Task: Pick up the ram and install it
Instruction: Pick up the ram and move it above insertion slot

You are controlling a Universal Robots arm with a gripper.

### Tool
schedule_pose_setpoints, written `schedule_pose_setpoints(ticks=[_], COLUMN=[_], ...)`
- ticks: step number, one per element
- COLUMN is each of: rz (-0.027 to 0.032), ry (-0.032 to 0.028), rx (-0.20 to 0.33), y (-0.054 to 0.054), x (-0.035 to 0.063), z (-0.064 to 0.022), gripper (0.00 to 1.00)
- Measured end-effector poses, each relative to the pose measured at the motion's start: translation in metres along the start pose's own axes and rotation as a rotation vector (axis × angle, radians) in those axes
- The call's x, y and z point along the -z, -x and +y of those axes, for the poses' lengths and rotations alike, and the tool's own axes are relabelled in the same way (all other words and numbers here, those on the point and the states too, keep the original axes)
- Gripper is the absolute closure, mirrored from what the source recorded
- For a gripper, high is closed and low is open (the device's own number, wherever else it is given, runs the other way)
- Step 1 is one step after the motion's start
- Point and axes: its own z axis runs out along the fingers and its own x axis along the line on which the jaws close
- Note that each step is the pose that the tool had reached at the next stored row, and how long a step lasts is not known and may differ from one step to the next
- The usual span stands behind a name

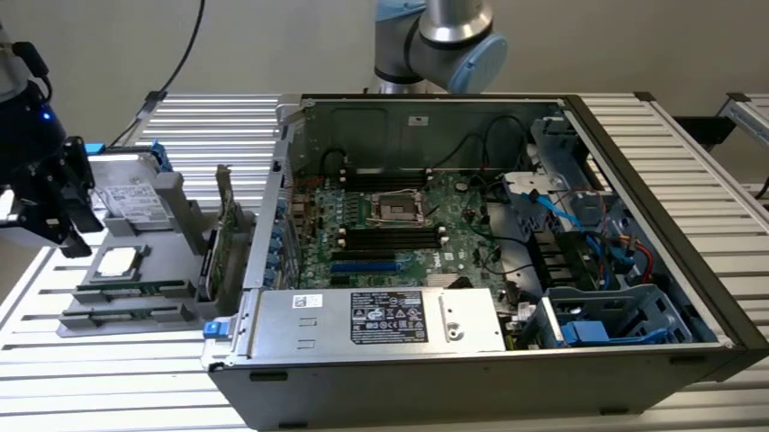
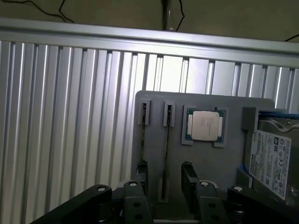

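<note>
Two rams stand on edge in slots of a grey parts holder (image 2: 154,107). In the wrist view one ram (image 2: 167,140) shows between my two fingers, and the other ram (image 2: 143,133) lies just beside one finger. My gripper (image 2: 164,173) is open and is still above and away from the sticks, not around either one. In the exterior view the gripper (image 1: 60,236) hangs over the holder's (image 1: 168,261) edge at the exterior view's left, with the rams (image 1: 132,290) lying in the holder's near part.
A CPU (image 2: 204,126) and a hard drive (image 2: 273,158) sit in the holder beside the sticks. The open computer case (image 1: 481,369) stands to the exterior view's right of it, its motherboard (image 1: 420,225) with black memory slots (image 1: 391,238) exposed. An upright card (image 1: 225,211) stands in the holder, on the side next to the case.
</note>
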Motion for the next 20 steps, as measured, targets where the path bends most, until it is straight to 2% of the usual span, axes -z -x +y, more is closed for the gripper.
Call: schedule_pose_setpoints(ticks=[5, 8, 10, 13, 16, 17, 20], rz=[-0.0001, -0.0023, -0.0086, -0.0252, -0.0335, -0.038, -0.0453], ry=[-0.0006, -0.0008, -0.0014, -0.0032, -0.004, -0.0045, -0.0053], rx=[0.007, 0.009, 0.01, 0.012, 0.013, 0.014, 0.016], y=[-0.001, -0.005, -0.01, -0.017, -0.02, -0.023, -0.027], x=[-0.0093, -0.0134, -0.0159, -0.0197, -0.025, -0.0287, -0.0336], z=[0.0049, 0.0076, 0.0088, 0.0094, 0.0096, 0.0098, 0.01], gripper=[0.58, 0.58, 0.58, 0.58, 0.58, 0.58, 0.58])
